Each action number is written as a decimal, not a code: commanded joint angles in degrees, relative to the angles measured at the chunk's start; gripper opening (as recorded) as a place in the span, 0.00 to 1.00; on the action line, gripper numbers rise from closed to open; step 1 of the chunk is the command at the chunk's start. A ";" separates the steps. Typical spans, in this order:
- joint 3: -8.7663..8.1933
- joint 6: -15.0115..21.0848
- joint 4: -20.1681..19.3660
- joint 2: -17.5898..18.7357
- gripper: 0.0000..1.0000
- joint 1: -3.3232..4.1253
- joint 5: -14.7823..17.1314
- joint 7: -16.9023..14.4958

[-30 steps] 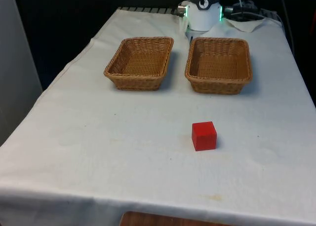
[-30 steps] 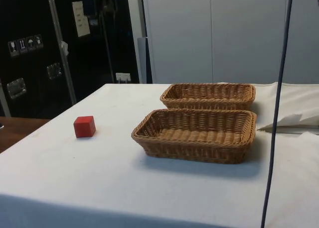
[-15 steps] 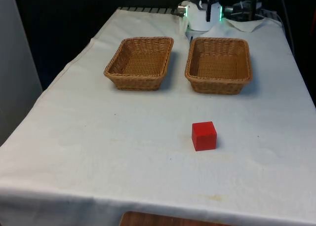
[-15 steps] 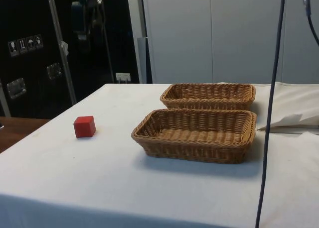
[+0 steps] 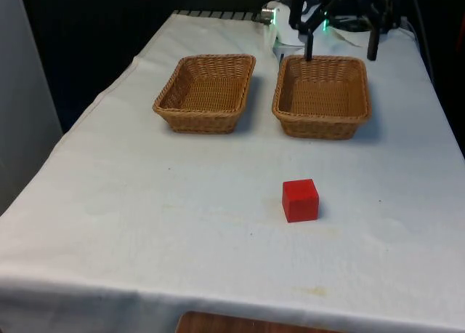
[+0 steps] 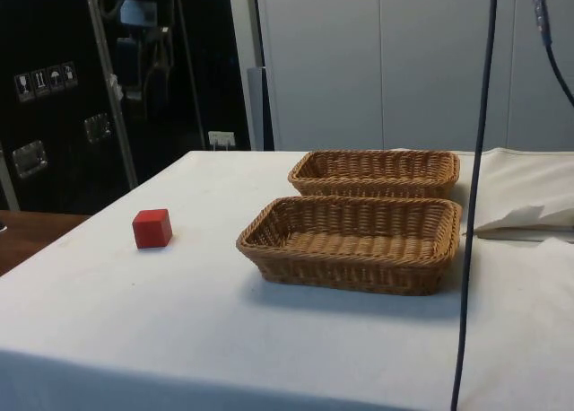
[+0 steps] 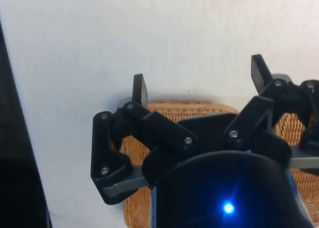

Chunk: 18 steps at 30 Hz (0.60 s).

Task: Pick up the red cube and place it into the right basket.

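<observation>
Lowered above the right basket (image 5: 321,93), the hand (image 5: 340,55) hangs spread.

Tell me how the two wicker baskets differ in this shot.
The basket on the front view's right lies under the open gripper; the basket on the front view's left has nothing above it. The right one sits closer to the red cube. Both are empty, brown and rectangular.

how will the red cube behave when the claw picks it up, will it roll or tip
The red cube sits on a flat face on the cloth, so it probably won't roll or tip. Its crisp edges suggest it is stiff, giving the open claw parallel sides to squeeze. It looks small, so it is likely light.
</observation>
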 commanded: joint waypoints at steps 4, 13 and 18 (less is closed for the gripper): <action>0.23 1.32 1.15 1.78 1.00 -0.34 0.63 -0.97; 0.00 3.95 3.95 5.90 1.00 -0.52 0.63 -2.23; 0.00 5.79 5.79 8.82 1.00 -0.69 0.69 -3.15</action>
